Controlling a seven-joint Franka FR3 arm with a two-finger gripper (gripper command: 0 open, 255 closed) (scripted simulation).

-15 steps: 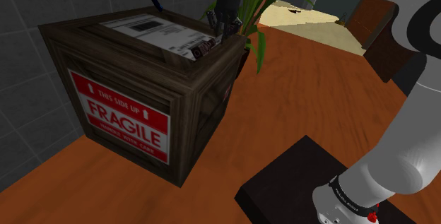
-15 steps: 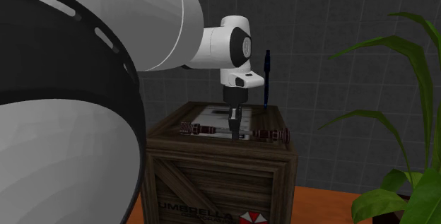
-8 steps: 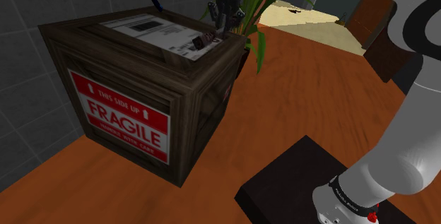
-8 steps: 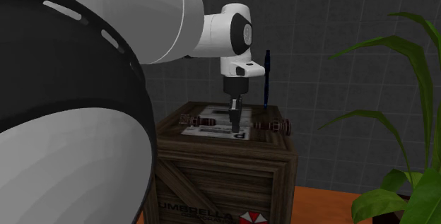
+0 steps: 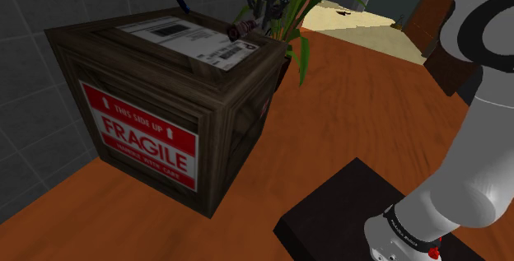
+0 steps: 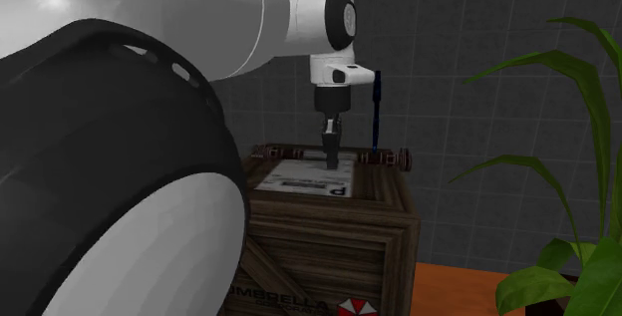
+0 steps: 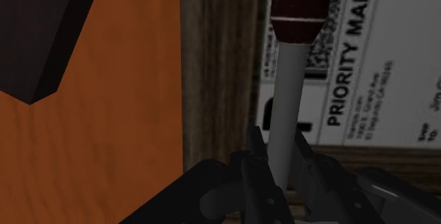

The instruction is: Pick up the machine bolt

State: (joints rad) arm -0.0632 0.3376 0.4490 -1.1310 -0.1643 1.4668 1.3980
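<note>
Holding machine bolt (image 7: 286, 106) | jaws clamped mid-shank, likely for level balance | bolt hangs just above crate (image 5: 239, 111), upper middle of shoulder view

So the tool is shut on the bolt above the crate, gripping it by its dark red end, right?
Not by the end. The tool is shut on the bolt above the crate, but it grips the pale grey shank. The dark red end sticks out well beyond it, as the wrist view shows.
</note>
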